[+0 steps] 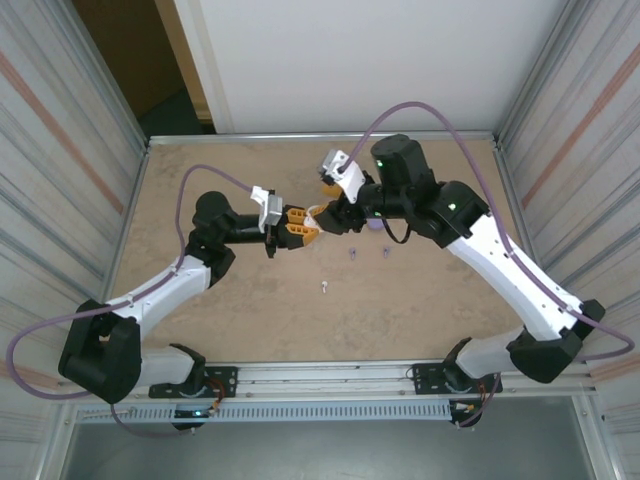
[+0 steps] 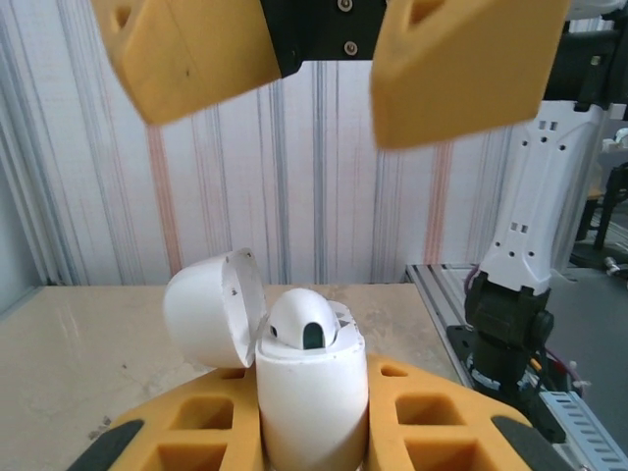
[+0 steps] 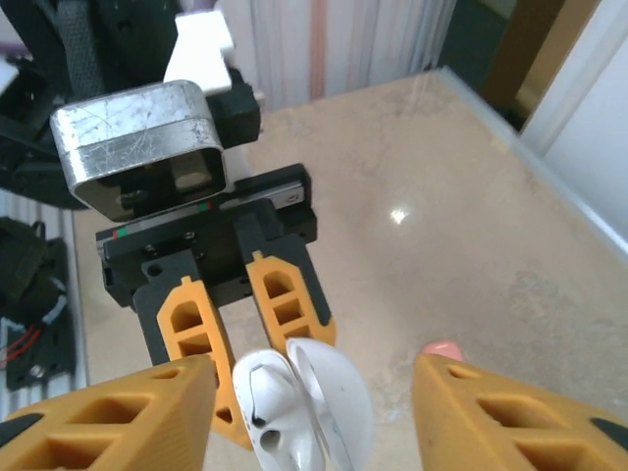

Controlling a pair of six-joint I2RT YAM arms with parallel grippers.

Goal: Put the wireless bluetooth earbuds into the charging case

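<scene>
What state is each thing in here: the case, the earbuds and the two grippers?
white charging case: lid open, gripped by its body.
seated white earbud: in the case.
loose white earbud: lying on the table.
purple earbuds: both loose on the table.
left gripper: shut on the case.
right gripper: open, empty, fingers either side of the case.

Base of charging case (image 2: 312,402) cut by lower edge; white earbud (image 1: 326,287) too small for detail
</scene>
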